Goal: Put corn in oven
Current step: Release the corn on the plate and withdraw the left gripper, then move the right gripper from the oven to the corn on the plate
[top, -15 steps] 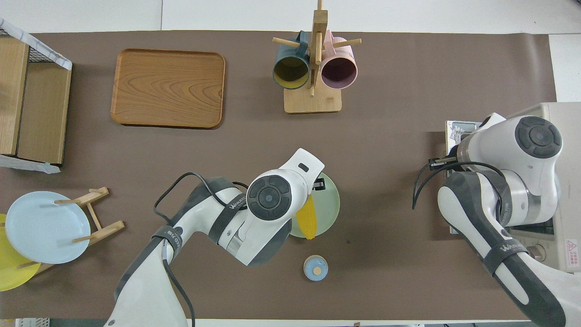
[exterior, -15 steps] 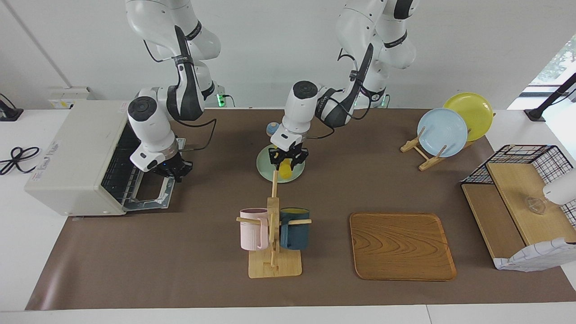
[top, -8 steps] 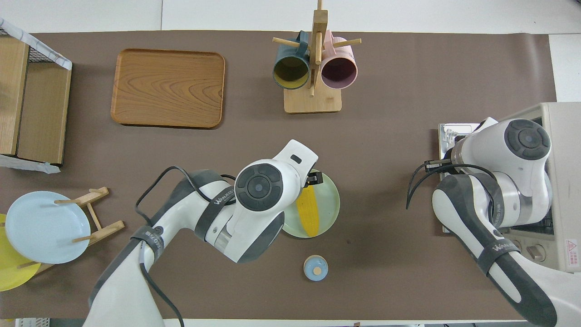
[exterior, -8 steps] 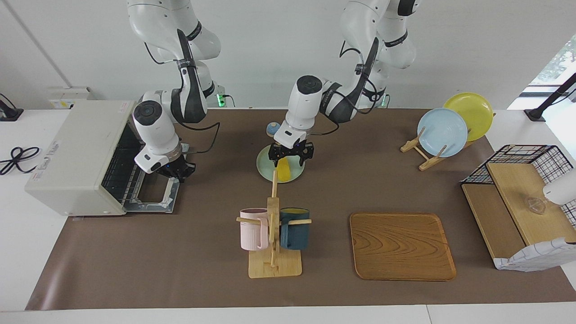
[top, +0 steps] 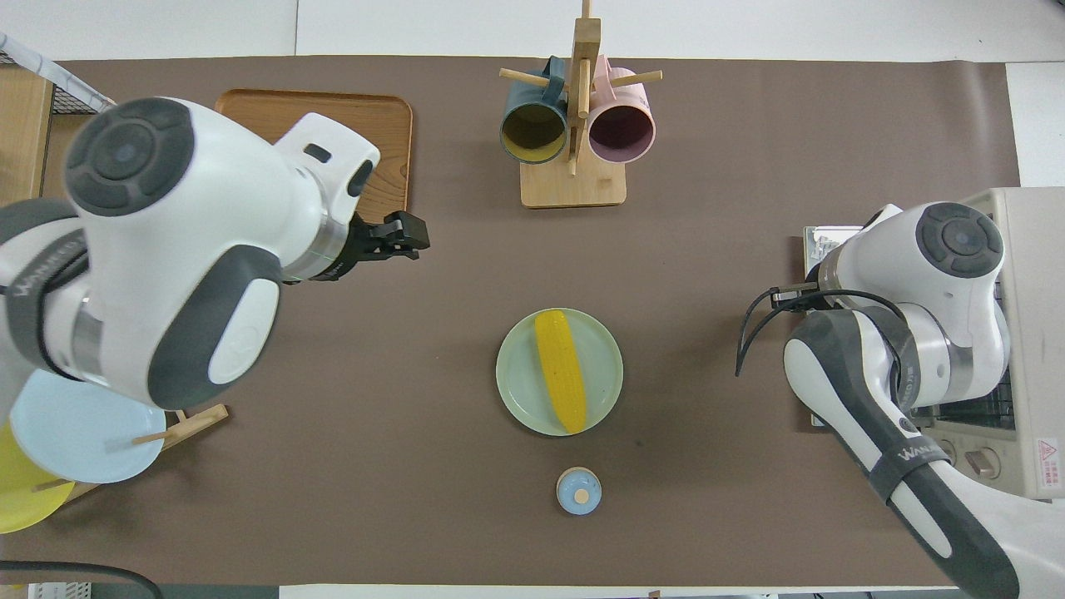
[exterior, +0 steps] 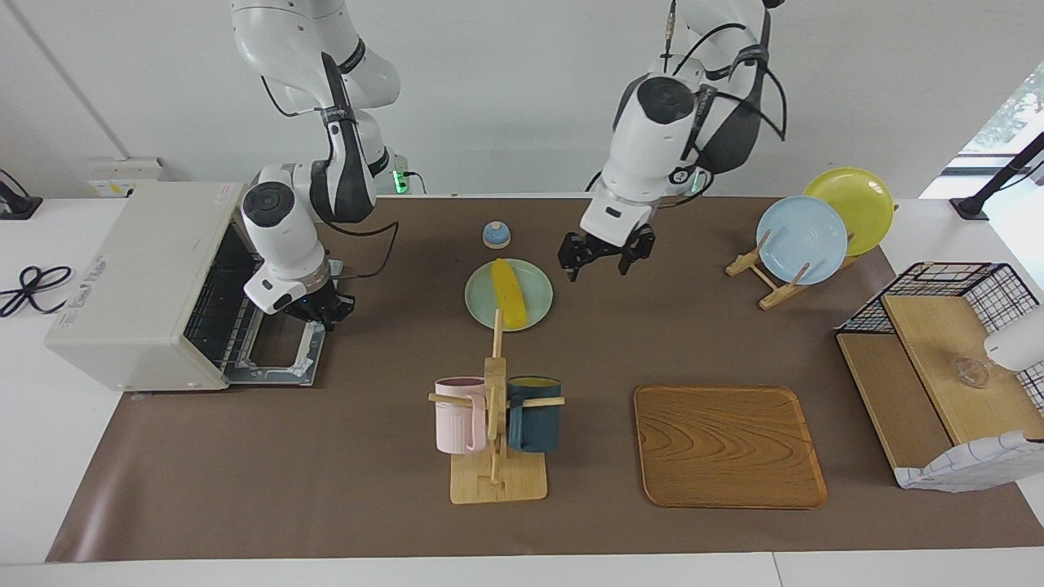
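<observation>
Going across the facing view, with twelve o'clock toward the robots: the off-white toaster oven [exterior: 143,281] sits at the right arm's end of the table, at about nine o'clock from the table's middle. Its dark door [exterior: 277,359] lies dropped open and flat, and the wire rack [exterior: 218,314] shows inside. The right gripper [exterior: 320,311] hangs over the open door's three o'clock edge, its fingertips pressed together and holding nothing.

Next comes the pale green plate [exterior: 481,303], near the middle of the table. The corn [exterior: 507,302] lies on it, its length running roughly from twelve to six o'clock, touched by neither gripper. A small blue knob-topped lid [exterior: 496,235] rests at the plate's twelve o'clock, nearer the robots. At the plate's six o'clock stands the wooden mug tree [exterior: 495,440], with a pink mug [exterior: 459,416] and a dark teal mug [exterior: 534,414] hung on its pegs.

The left gripper [exterior: 605,259] is raised in the air at about two o'clock from the plate, over bare brown mat [exterior: 245,489], its fingers spread apart and empty.

Then the wooden tray [exterior: 726,444] lies at four o'clock from the plate. A plate stand [exterior: 767,277] holding a light blue plate [exterior: 802,239] and a yellow plate [exterior: 852,208] sits toward the left arm's end, and a wire-and-wood shelf [exterior: 938,367] stands at that end's edge.
</observation>
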Robot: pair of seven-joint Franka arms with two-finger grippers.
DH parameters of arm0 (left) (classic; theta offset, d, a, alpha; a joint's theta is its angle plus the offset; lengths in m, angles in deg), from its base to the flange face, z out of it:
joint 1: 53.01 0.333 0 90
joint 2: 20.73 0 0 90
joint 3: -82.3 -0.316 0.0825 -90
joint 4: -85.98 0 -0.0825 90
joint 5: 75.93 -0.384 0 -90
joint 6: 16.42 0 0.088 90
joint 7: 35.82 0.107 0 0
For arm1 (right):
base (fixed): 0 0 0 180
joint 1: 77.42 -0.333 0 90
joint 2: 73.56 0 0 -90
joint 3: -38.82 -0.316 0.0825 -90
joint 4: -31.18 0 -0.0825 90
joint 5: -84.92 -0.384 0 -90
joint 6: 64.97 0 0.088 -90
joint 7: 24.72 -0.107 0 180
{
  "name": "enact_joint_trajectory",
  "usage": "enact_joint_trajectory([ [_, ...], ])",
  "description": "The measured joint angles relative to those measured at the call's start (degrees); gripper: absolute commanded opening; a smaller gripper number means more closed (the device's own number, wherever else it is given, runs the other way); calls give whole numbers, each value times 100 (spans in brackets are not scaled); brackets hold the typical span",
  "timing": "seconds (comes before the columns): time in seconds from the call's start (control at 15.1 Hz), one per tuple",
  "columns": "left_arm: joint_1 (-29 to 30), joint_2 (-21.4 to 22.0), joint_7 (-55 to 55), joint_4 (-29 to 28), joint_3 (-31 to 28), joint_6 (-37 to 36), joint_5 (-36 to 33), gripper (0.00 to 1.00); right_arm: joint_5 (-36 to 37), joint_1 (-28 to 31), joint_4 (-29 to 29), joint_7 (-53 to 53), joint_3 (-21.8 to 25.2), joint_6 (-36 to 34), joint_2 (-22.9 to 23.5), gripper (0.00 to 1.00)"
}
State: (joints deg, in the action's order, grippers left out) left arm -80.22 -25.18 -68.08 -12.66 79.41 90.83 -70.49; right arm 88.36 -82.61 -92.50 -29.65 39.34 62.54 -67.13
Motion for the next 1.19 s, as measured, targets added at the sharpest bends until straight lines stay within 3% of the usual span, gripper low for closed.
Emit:
enact_joint_trajectory([
  [0.07,214,109,236,13,-2,-155,-9,100,-48,-76,131,-42,0,-96,0,32],
  [0.13,411,217,505,14,-4,-329,-24,100,-141,-137,206,-55,-1,-141,0,46],
  [0.26,772,427,1004,15,-10,-658,-124,100,-274,-191,235,-56,0,-144,2,100],
  [0.73,1129,969,1473,18,9,-1656,-588,100,-306,-433,332,-68,5,-390,-219,100],
  [0.99,1388,1090,1473,237,174,-2184,-630,100,-313,-1251,418,-1016,2,-478,-280,100],
  [1.19,1895,948,1487,772,618,-2566,-616,100,-309,-2178,1156,-2422,-14,-1046,-32,100],
])
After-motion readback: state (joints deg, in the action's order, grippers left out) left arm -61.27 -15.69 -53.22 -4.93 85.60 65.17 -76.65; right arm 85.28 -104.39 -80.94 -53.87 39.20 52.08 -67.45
